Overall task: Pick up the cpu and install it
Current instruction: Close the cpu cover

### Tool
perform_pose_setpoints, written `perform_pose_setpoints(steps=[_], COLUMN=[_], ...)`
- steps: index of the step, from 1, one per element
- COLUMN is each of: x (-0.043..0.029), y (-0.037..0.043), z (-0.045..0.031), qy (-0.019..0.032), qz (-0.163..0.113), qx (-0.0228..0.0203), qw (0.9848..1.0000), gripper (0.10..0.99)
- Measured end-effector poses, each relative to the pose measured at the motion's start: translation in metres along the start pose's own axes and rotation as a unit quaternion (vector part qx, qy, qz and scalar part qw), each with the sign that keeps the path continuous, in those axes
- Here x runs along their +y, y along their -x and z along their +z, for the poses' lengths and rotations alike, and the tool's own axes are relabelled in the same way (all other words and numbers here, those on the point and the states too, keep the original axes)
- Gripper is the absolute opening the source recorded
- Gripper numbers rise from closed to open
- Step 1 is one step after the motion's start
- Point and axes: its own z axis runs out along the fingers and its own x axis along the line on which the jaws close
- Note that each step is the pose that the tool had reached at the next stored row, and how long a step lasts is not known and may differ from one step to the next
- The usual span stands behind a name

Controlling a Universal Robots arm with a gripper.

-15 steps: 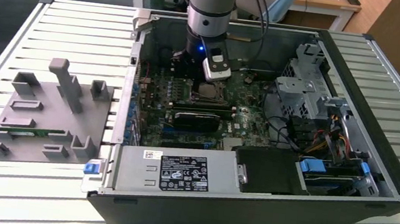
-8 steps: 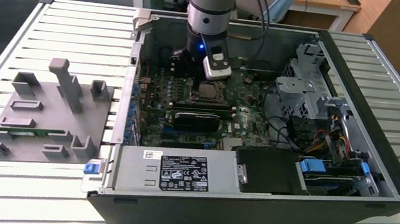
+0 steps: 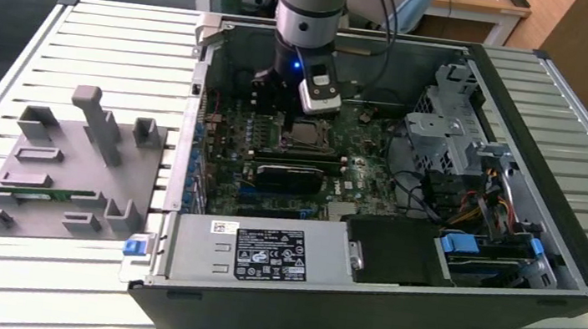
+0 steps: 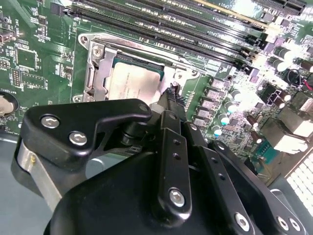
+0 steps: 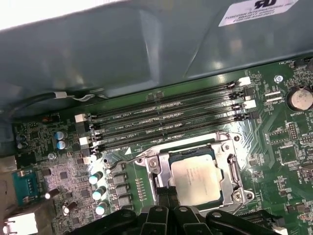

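The cpu [image 5: 197, 177], a small square chip with a dull silver top, lies flat in the metal-framed socket [image 5: 234, 169] on the green motherboard. It also appears as the cpu [image 4: 131, 82] in the second wrist view and the cpu [image 3: 303, 135] in the exterior view. My gripper [image 5: 165, 197] hangs just above the socket's edge, beside the chip, with its black fingers shut and nothing between them. In the second wrist view the gripper [image 4: 171, 95] points at the chip's corner. In the exterior view the gripper [image 3: 278, 105] sits under the wrist, inside the open computer case.
Memory slots [image 5: 166, 122] run beside the socket. The open case [image 3: 553, 247] holds a black finned block [image 3: 287, 176], cables and a power supply [image 3: 260, 253]. On the exterior view's left, a grey plastic fixture [image 3: 74, 175] holds a green memory stick [image 3: 38, 194] on the slatted table [image 3: 10, 96].
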Motion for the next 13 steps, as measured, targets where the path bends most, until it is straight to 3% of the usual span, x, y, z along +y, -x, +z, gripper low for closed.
perform_pose_setpoints(steps=[4, 8, 13], x=[0.0008, 0.0037, 0.0069], y=[0.0030, 0.0151, 0.0285], z=[-0.0007, -0.0008, -0.0007], qy=[-0.0004, -0.0013, -0.0016], qz=[0.000, 0.000, 0.000], qx=[0.0024, 0.0063, 0.0072], qw=[1.0000, 1.0000, 1.0000], gripper=[0.106, 0.106, 0.106])
